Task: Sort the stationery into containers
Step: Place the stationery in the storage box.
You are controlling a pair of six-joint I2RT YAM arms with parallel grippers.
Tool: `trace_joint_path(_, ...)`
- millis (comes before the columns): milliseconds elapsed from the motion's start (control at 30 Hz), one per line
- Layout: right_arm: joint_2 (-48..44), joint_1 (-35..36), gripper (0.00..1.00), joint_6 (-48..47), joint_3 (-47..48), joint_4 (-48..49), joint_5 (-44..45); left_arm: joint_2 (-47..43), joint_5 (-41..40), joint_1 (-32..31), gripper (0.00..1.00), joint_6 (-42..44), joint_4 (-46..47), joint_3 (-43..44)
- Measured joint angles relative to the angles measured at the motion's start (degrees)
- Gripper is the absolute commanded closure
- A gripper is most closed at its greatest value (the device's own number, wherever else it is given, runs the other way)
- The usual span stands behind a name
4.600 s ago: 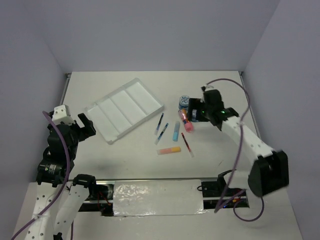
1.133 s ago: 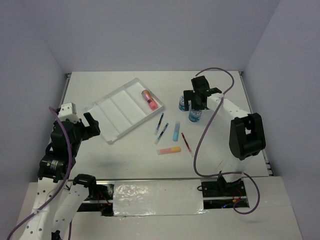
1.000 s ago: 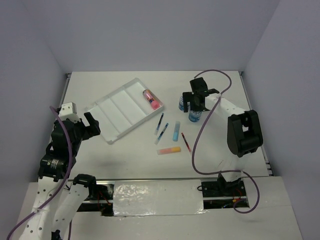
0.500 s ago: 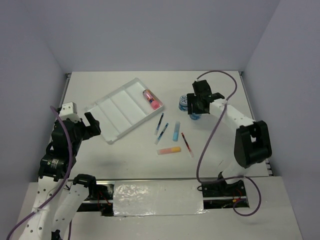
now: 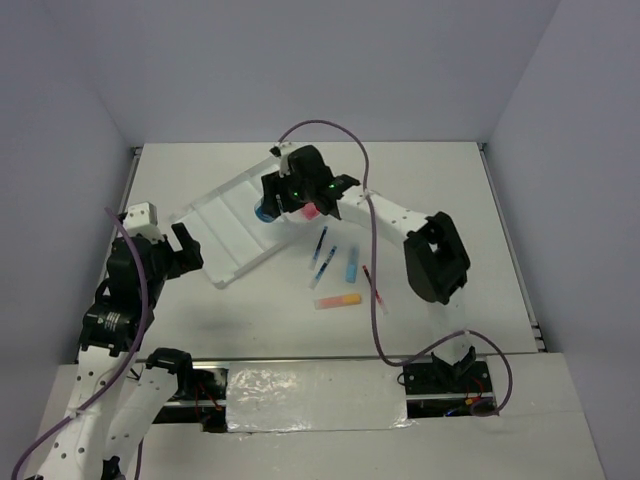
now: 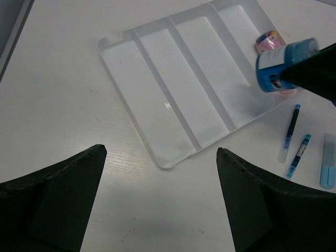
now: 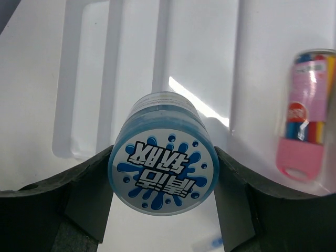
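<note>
Right gripper (image 7: pixel 163 181) is clamped tight on a blue tub (image 7: pixel 163 152), holding it over the white tray (image 6: pixel 157 94), right next to the pink tube (image 7: pixel 307 121) lying in the end compartment. Left gripper (image 6: pixel 160 199) is spread wide with nothing in it, over by the tray's opposite end. Markers (image 5: pixel 352 263) and pens (image 5: pixel 320 243) are loose on the table (image 5: pixel 450 190).

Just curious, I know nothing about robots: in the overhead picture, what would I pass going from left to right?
left gripper → tray's bare left end → blue tub → pink tube → light-blue marker → red pen
</note>
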Motion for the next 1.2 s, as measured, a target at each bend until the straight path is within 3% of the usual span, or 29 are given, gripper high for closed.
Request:
trace_joint_path(367, 23.08, 2.36, 0.56, -0.09, 26.38, 1.01, 3.98, 0.61, 0.13, 0.07, 0.01, 0.09, 0.02, 0.00)
trace_joint_path(633, 31.15, 3.78, 0.42, -2.05, 34.82, 0.22, 8.31, -0.09, 0.74, 0.07, 0.01, 0.20, 0.74, 0.00)
trace_joint_path(667, 31.80, 3.78, 0.36, -2.25, 35.34, -0.02, 8.70, -0.35, 0.81, 0.07, 0.01, 0.20, 0.85, 0.00)
trace_joint_path(733, 32.30, 3.78, 0.29, -2.69, 35.67, -0.48, 9.42, -0.79, 0.85, 0.07, 0.01, 0.20, 0.87, 0.00)
trace_joint_path(800, 32.39, 3.78, 0.02, -2.97, 35.74, -0.81, 10.56, -1.03, 1.07, 0.07, 0.01, 0.20, 0.98, 0.00)
trace_joint_path(833, 32.39, 3.78, 0.00, -3.06, 35.95, -0.83, 10.97, -1.05, 1.18, 0.07, 0.01, 0.20, 1.03, 0.00)
trace_joint_path(1033, 30.82, 3.93, 0.00, -4.35, 36.39, -0.28, 12.39, -1.09, 1.77, 0.07, 0.00, 0.98, 1.22, 0.00)
trace_joint_path(1200, 20.63, 3.67, 0.00, -4.26, 29.46, -3.30, 17.68, -1.07, 1.90, 0.07, 0.01, 1.22, 1.22, 0.00)
